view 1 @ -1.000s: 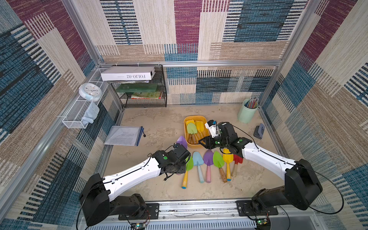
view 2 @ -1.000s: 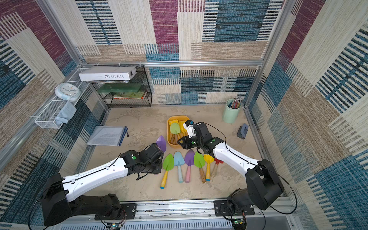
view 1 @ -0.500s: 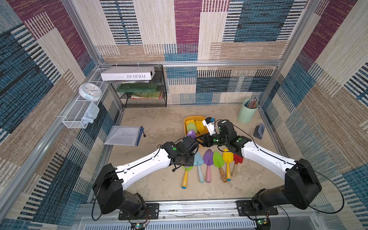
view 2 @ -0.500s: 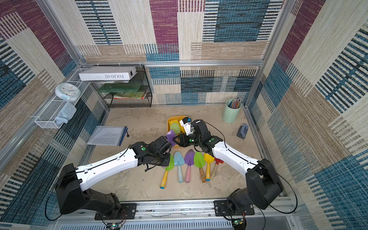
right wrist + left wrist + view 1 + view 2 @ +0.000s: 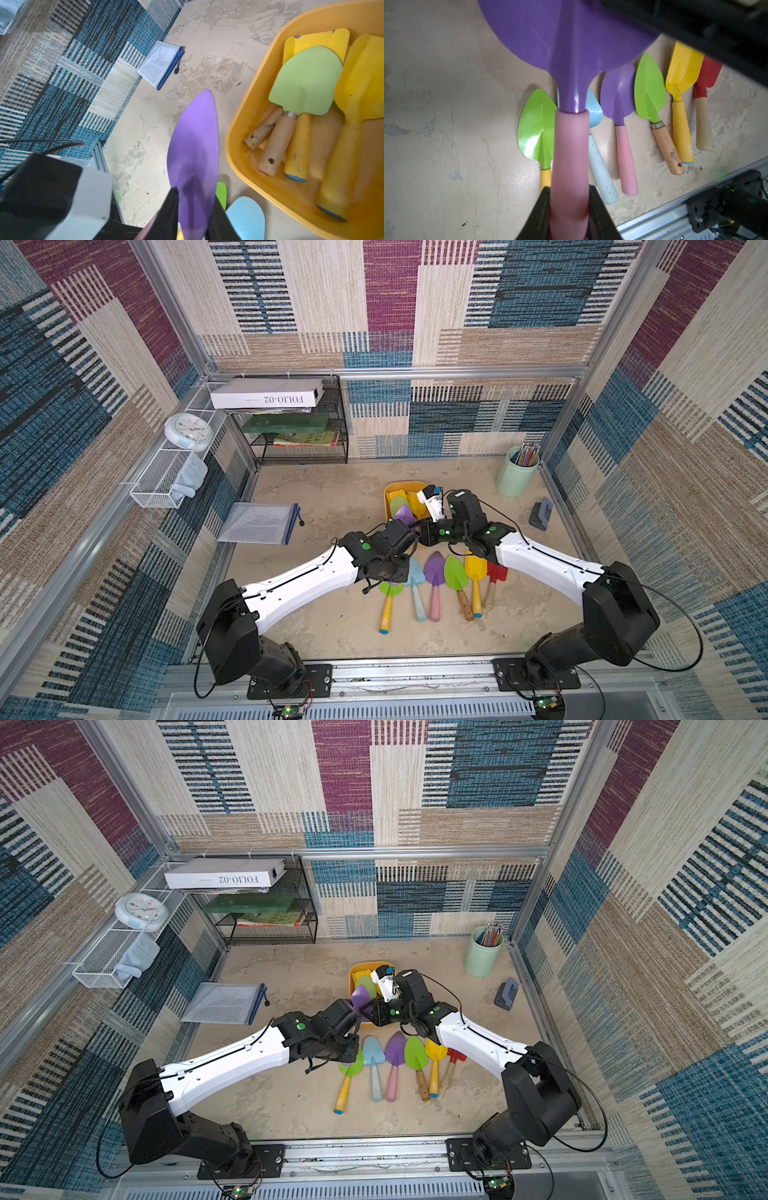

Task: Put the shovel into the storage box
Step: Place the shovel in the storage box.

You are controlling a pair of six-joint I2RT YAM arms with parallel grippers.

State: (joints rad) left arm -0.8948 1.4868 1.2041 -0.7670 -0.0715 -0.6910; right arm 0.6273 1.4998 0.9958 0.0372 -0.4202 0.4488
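Both arms meet at the middle of the frame in both top views, at the same purple shovel [image 5: 195, 135], but only the left has a hold on it. The left gripper [image 5: 569, 193] is clamped on its pink handle. The right gripper [image 5: 194, 205] has its fingers [image 5: 171, 203] closing on either side of the blade's base, not yet pinching it as far as the blur lets me judge. The shovel hangs in the air, with its blade tip just at the lower left corner of the box [image 5: 387, 506] and not yet inside.

This looks to me like a hand-over. The blade is thin, smooth metal, so I would want the right grip settled on the neck, where the blade thickens, before the left one lets go. If the left lets go too soon, the handle's weight could swing the shovel down.

Once the right arm has it alone, the left should back off toward the lower left so the wrists do not knock. It should also stay clear of the row of shovels [image 5: 456, 572] lying below.

The box already holds a green shovel [image 5: 307, 83] and some yellow ones. The new shovel should be turned to lie along them, then lowered until it rests on the pile. Only then should the fingers part, because a drop from height could bounce it over the low rim.
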